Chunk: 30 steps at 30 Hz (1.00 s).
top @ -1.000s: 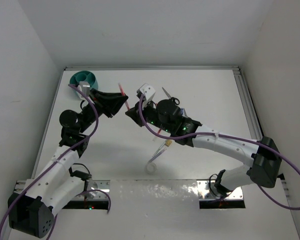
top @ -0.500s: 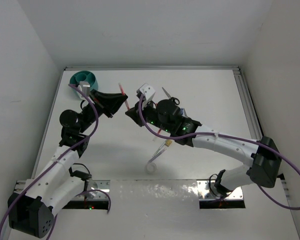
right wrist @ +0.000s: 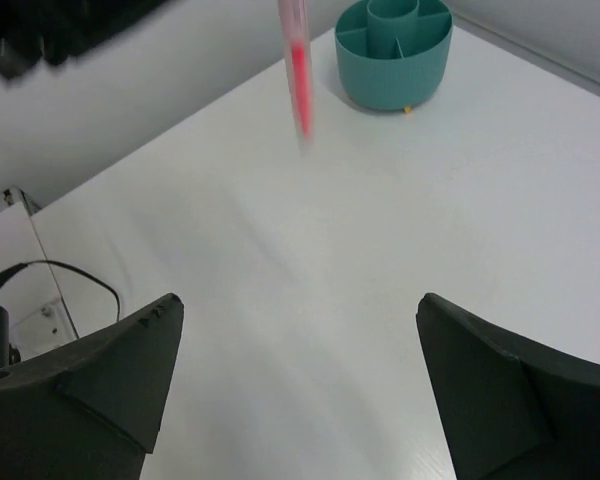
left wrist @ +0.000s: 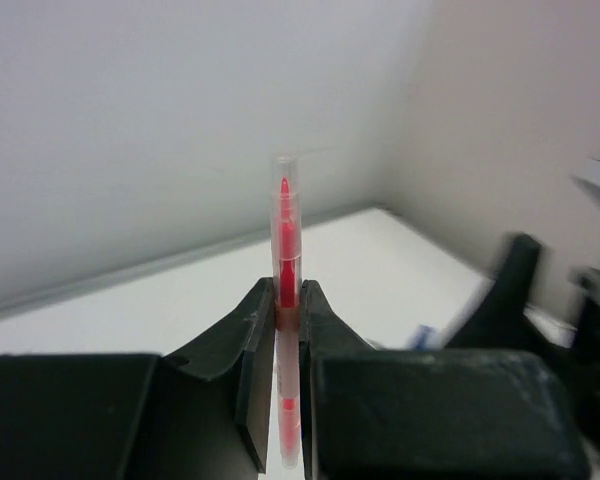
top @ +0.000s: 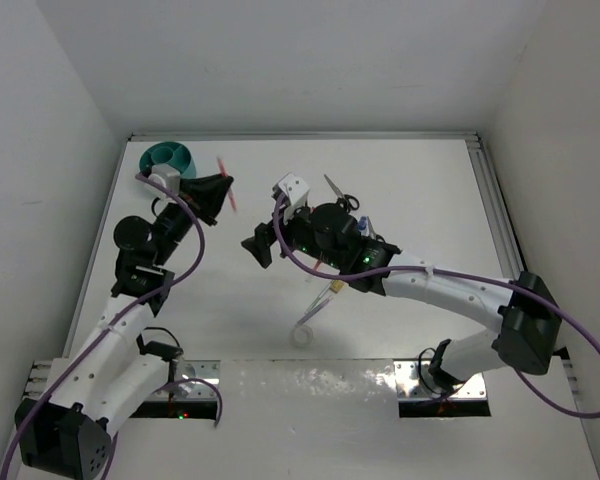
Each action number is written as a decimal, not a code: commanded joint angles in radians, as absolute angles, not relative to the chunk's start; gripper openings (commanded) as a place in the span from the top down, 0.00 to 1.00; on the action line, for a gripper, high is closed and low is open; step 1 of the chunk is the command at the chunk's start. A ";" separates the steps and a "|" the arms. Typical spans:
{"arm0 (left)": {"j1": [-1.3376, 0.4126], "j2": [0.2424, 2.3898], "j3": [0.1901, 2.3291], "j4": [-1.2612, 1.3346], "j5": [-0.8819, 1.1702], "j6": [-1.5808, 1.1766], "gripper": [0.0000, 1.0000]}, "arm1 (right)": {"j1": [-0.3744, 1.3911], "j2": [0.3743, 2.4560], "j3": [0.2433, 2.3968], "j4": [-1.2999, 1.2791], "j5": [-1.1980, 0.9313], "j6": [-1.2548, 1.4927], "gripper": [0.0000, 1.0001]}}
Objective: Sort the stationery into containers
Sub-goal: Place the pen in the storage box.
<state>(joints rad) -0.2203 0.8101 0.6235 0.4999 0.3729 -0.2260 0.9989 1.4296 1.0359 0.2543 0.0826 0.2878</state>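
A thin red pen (top: 231, 202) is clamped upright between the fingers of my left gripper (top: 221, 184), just right of the round teal organiser cup (top: 170, 157). In the left wrist view the red pen (left wrist: 285, 225) sticks up from the shut left gripper (left wrist: 287, 292). My right gripper (top: 265, 232) stands wide open with nothing in it, a short way right of the pen. In the right wrist view its fingertips (right wrist: 170, 300) spread over bare table, with the red pen (right wrist: 298, 70) and teal cup (right wrist: 393, 50) ahead.
Black-handled scissors (top: 340, 197) lie behind the right arm. Pens and a tan eraser (top: 335, 287) lie under its forearm, and a white tape ring (top: 302, 335) sits near the front rail (top: 310, 378). White walls close in the table on three sides.
My right gripper has opened off the red pen. My left gripper, now shut on the pen, has carried it left toward the teal cup.
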 commanded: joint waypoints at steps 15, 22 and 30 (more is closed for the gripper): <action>0.061 1.198 1.005 0.354 0.165 0.176 1.00 | 0.704 1.285 1.035 0.134 -0.124 0.273 0.01; 0.155 1.425 1.120 0.449 0.279 0.241 1.00 | 0.505 1.459 1.181 0.189 -0.322 0.284 0.01; 0.189 1.678 1.245 0.618 0.390 0.265 1.00 | 0.443 1.657 1.382 0.159 -0.376 0.259 0.01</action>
<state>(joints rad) 0.1707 1.6375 1.1809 0.4782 0.3168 0.2424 0.4564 1.6386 1.3148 0.1299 -0.3183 0.2760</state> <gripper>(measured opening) 0.086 0.985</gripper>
